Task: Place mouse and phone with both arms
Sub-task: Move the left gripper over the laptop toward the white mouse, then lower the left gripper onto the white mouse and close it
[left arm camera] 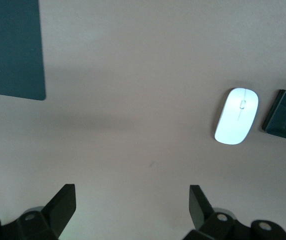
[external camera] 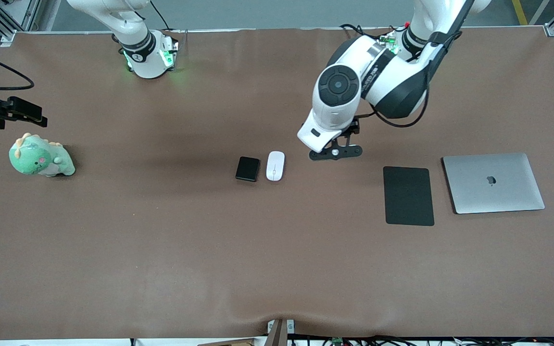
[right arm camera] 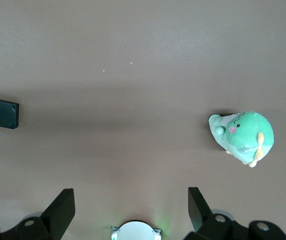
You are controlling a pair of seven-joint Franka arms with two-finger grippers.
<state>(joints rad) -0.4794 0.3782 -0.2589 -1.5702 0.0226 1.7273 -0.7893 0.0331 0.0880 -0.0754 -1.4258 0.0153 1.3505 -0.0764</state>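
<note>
The mouse [external camera: 275, 166] and phone [external camera: 247, 168] lie side by side mid-desk [external camera: 161, 250], untouched. The left gripper [left arm camera: 132, 202] hangs over bare desk near the mouse, jaws apart. The right gripper [right arm camera: 131, 205] is up over the desk near its arm's base, jaws apart.

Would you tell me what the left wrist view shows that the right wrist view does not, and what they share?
Only the left wrist view shows the whole white mouse, a corner of the black mat and the open left gripper.

Only the right wrist view shows the green plush toy, the right arm's base and the open right gripper.

Both show the phone, lying beside the mouse on the brown table; the right wrist view catches only a sliver of the mouse at its edge.
</note>
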